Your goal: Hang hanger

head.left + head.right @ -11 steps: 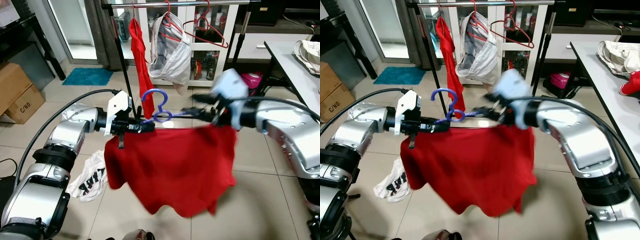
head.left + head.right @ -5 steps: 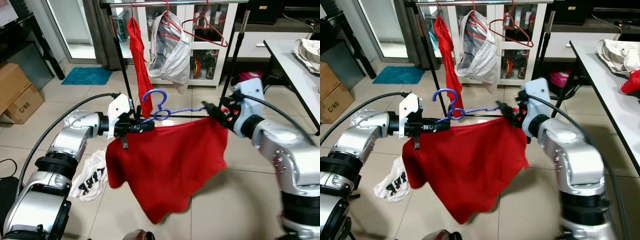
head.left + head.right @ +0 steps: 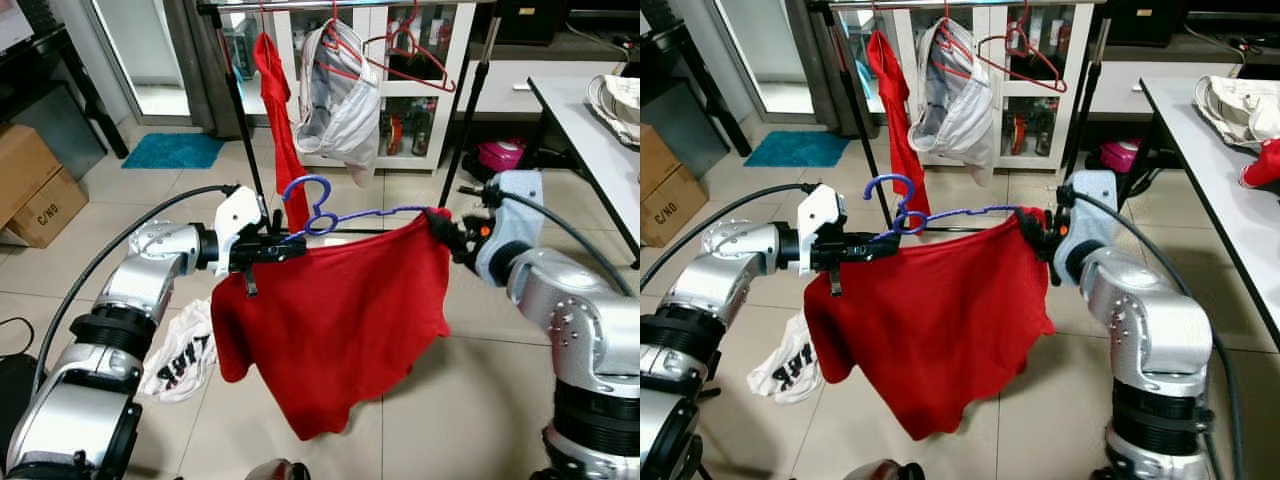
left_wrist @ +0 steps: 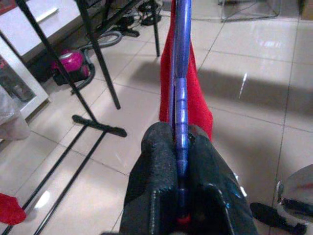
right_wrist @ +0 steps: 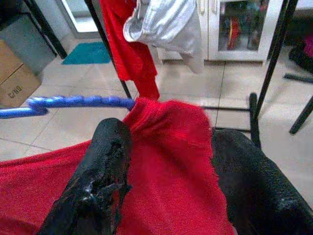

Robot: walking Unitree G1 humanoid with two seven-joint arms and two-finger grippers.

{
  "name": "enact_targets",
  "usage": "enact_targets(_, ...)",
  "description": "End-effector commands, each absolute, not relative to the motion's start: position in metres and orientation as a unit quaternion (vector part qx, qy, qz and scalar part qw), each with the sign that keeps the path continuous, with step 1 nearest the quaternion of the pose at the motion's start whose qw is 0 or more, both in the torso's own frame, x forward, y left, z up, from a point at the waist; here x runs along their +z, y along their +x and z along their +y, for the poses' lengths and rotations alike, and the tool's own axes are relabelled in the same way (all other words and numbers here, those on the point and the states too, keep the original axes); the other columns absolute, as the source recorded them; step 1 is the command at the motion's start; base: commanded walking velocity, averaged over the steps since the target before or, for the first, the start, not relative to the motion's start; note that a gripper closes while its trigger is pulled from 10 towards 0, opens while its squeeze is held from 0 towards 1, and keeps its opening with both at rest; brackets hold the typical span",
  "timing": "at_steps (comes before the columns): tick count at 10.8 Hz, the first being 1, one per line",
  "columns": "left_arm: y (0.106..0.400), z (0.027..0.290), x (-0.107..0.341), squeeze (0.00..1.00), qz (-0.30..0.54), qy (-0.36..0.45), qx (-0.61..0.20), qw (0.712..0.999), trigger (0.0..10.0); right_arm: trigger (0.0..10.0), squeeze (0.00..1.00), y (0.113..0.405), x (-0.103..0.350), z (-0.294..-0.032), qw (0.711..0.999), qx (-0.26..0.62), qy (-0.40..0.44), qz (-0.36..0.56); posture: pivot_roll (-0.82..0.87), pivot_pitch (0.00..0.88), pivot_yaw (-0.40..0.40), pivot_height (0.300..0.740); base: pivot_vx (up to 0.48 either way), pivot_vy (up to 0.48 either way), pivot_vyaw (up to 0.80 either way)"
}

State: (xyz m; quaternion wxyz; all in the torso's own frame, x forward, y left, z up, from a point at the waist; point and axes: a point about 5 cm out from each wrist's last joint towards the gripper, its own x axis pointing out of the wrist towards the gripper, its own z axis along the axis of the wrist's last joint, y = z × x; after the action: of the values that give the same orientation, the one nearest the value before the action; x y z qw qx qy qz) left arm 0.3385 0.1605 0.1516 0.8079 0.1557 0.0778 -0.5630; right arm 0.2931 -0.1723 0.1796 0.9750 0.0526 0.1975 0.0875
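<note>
Before rack [image 3: 350, 6], only left tool grips blue hanger [image 3: 330, 215] carrying red shirt [image 3: 330, 320].

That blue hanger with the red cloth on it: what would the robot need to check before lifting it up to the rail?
1. Left gripper clamps one end of the blue hanger: ok.
2. Right gripper holds the red cloth at the hanger's other end: no, its fingers are open around it.
3. Hook points up, free of the fingers: ok.
4. Cloth seated evenly on both hanger arms: cannot tell; it hangs lopsided.
5. Free stretch on the rail for another hook: cannot tell; a red garment, a white garment and empty red hangers already hang there.
</note>
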Motion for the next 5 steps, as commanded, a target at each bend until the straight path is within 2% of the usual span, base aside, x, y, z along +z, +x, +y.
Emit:
enact_targets(1, 0.3386, 0.1603, 0.161, 0.0, 0.054, 0.145, -0.566, 0.81, 0.0, 10.0, 0.0, 0.2964, 0.1799, -0.1707, 0.974, 0.081, 0.057, 0.203, -0.16, 0.0, 0.134, 0.74, 0.0, 0.0, 0.0)
enact_targets(4, 0.3367, 0.1572, 0.1602, 0.0, 0.053, 0.139, -0.571, 0.807, 0.0, 10.0, 0.0, 0.305, 0.1803, -0.1731, 0.973, 0.066, 0.08, 0.208, -0.16, 0.0, 0.133, 0.74, 0.0, 0.0, 0.0)
enact_targets(5, 0.3359, 0.1574, 0.1605, 0.0, 0.054, 0.138, -0.572, 0.807, 0.0, 4.5, 0.0, 0.3061, 0.177, -0.1775, 0.971, 0.054, 0.087, 0.215, -0.16, 0.0, 0.129, 0.74, 0.0, 0.0, 0.0)
